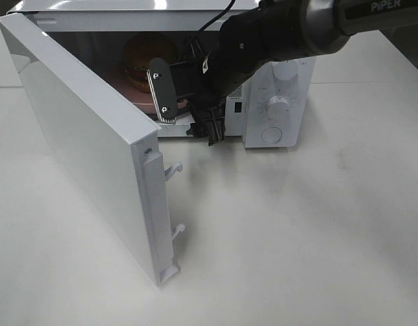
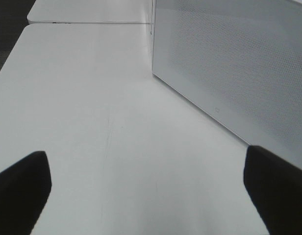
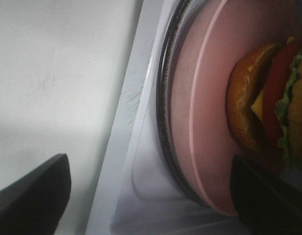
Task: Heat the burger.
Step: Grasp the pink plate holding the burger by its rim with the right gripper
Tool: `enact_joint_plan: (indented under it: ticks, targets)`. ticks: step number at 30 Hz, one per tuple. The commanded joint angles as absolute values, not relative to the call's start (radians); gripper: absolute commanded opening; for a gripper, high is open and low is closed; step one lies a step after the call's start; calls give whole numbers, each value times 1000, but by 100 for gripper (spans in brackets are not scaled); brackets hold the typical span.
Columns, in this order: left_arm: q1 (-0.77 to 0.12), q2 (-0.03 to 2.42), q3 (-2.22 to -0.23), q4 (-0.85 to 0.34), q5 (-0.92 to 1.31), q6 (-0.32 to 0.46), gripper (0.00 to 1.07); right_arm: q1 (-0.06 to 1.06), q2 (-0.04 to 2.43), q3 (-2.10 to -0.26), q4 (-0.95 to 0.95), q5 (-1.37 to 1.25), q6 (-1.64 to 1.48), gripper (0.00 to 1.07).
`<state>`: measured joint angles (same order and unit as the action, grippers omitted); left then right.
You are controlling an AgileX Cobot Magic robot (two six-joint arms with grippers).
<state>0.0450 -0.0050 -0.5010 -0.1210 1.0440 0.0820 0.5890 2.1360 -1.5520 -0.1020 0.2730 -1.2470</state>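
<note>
Burger [image 1: 142,64] inside microwave [image 1: 280,102], plated

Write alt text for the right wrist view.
A burger sits on a pink plate on the glass turntable inside the open microwave. The right gripper's dark fingers stand wide apart, holding nothing, with white table beyond.

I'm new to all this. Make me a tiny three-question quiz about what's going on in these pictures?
1. True or false: the microwave door is shut.
2. What does the burger sit on? A) pink plate B) bare table C) the door
3. Which hand is at the microwave's opening?

Key
1. False; it stands wide open.
2. A, inside the microwave.
3. The right hand, open and empty; the left hand is beside the microwave's open door.
</note>
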Motion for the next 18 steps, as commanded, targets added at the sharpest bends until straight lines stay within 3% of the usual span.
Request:
enact_joint_plan:
  ticks: [1,18]
  targets:
    - [45,-28,-498,-128,1035,77,100,587,2169,-1598,-102,266,-1228,84]
    - [45,-28,-498,-128,1035,77,100,587,2317,-1810,-102,335,-1225,81]
